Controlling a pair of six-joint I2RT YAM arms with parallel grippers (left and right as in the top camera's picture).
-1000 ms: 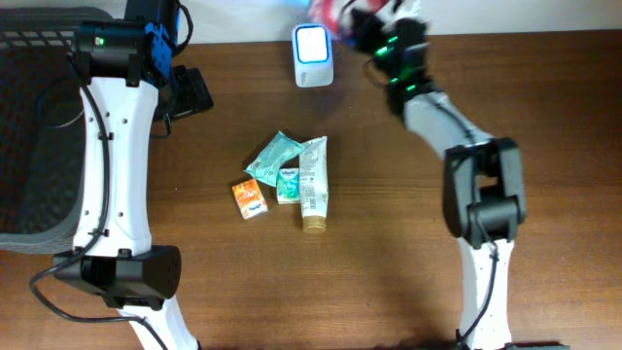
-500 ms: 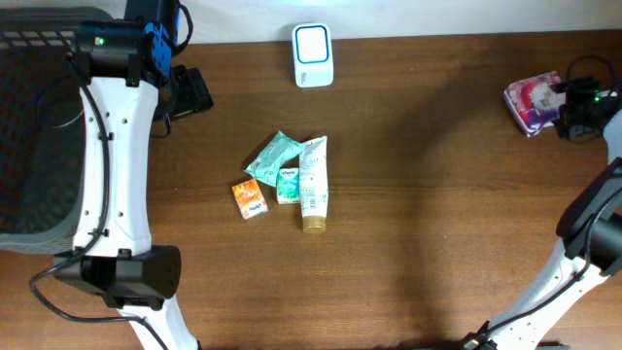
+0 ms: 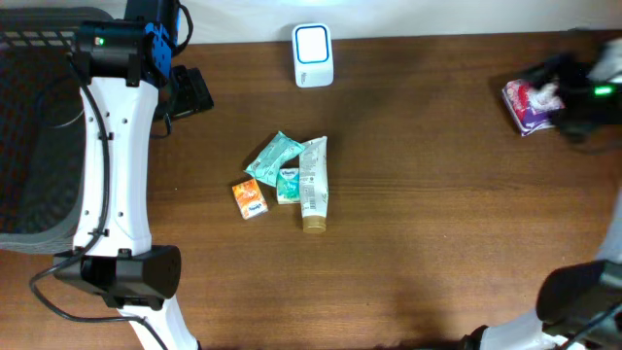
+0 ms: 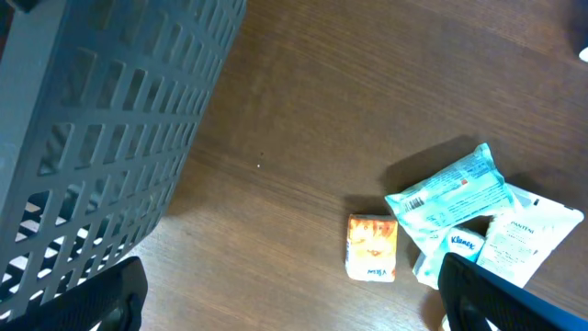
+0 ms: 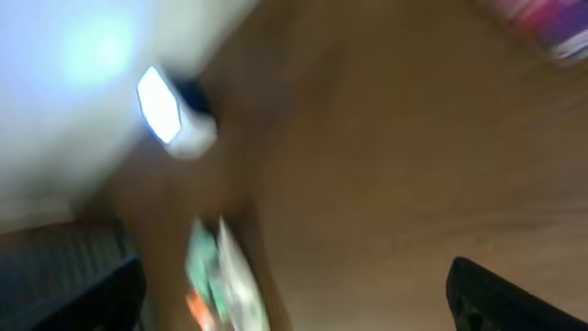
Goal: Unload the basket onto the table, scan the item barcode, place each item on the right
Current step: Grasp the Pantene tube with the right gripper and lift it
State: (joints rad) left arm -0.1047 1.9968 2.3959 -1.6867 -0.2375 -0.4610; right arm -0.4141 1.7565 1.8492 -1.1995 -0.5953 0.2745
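Far left you've got a dark slatted basket (image 3: 29, 126) hanging over the desk (image 3: 418, 224) edge. Just right of it, near the far edge, the left gripper (image 3: 190, 92) hovers; in the left wrist view its fingers (image 4: 92, 294) sit in the two bottom corners, spread wide, nothing between them, so it's open and empty. Middle of the desk holds a small heap: an orange box (image 3: 249, 197) on the left, a teal packet (image 3: 273, 156) tilted above it, a little green-and-white tissue pack (image 3: 288, 184) touching the packet's lower end, and a pale tube (image 3: 313, 183) lying lengthwise against the tissue pack, cap end toward you. Straight beyond the heap, well apart from it, the white scanner (image 3: 313, 55) stands at the far edge, window lit. Far right, near the far corner, a pink pack (image 3: 530, 102) lies on the desk. The right gripper (image 3: 575, 97) is just beside it, motion-blurred; you can't tell if they touch. The right wrist view is smeared too, but its fingers (image 5: 92, 294) show wide apart with only desk between them, so call it open, holding nothing.
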